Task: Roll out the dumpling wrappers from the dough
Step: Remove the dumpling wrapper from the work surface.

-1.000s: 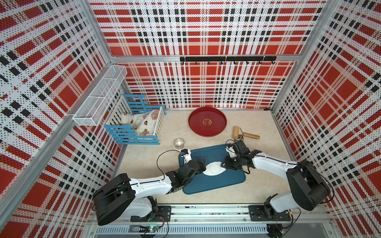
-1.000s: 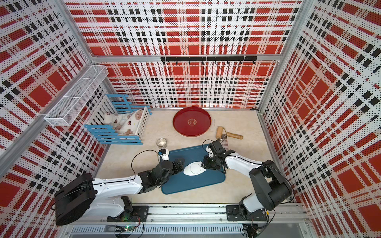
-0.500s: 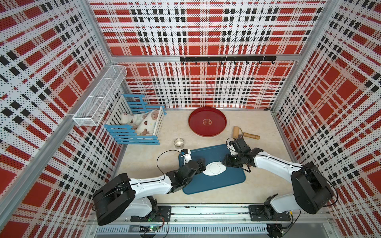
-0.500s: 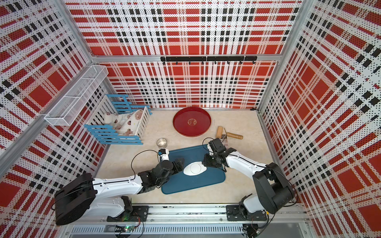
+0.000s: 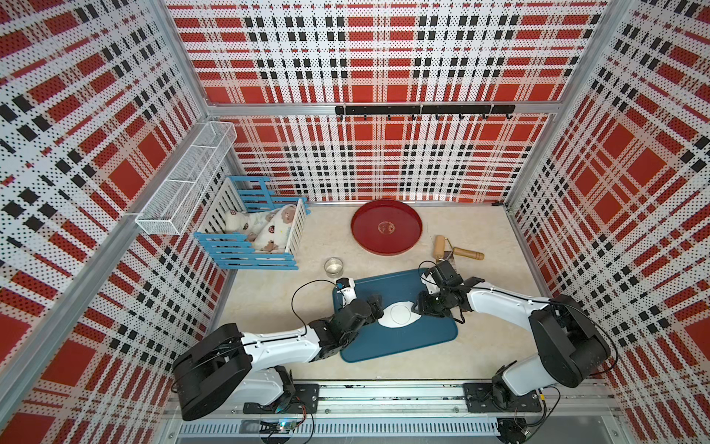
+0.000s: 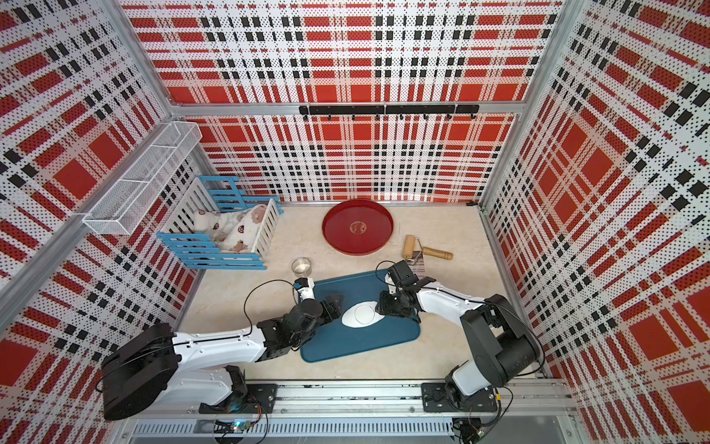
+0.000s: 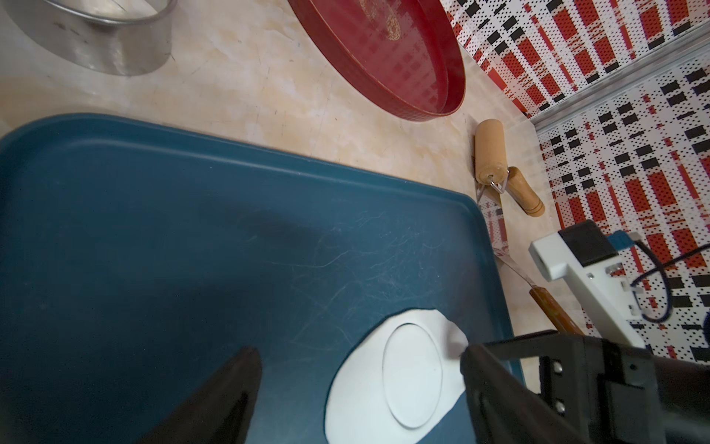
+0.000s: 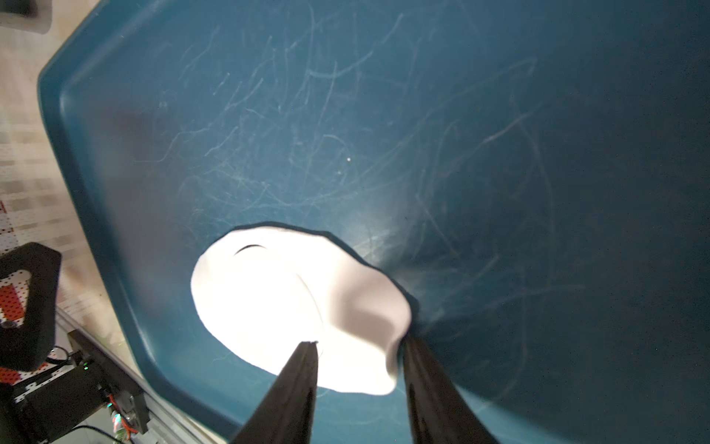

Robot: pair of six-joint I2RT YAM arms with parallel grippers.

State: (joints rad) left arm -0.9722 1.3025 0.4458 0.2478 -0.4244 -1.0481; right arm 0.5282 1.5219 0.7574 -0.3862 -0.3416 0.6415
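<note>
Peeling dough (image 7: 353, 396) off the wrapper (image 7: 413, 376) wanted a firm 3 o'clock pinch — your right claw (image 8: 358, 340) straddled that edge half-open, gripping nothing; left claw (image 7: 358, 349) gaped empty.

Left wrist view: metal ring (image 7: 96, 42) & red tray (image 7: 384, 65) cut by top edge; dough (image 7: 357, 407) runs off btm edge, one end hidden behind a gripper finger; left gripper (image 7: 357, 350) fingers cut at btm, one blurred; scraper (image 7: 553, 311) handle end hidden by black gripper parts. Right wrist view: dough blown out white, wrapper (image 8: 261, 300) outline mostly lost; blue tray (image 8: 384, 115) cut on 3 sides; right gripper (image 8: 357, 340) fingers cut at btm, can't tell if they pinch dough's raised edge. Both top views: scraper mostly under right arm
</note>
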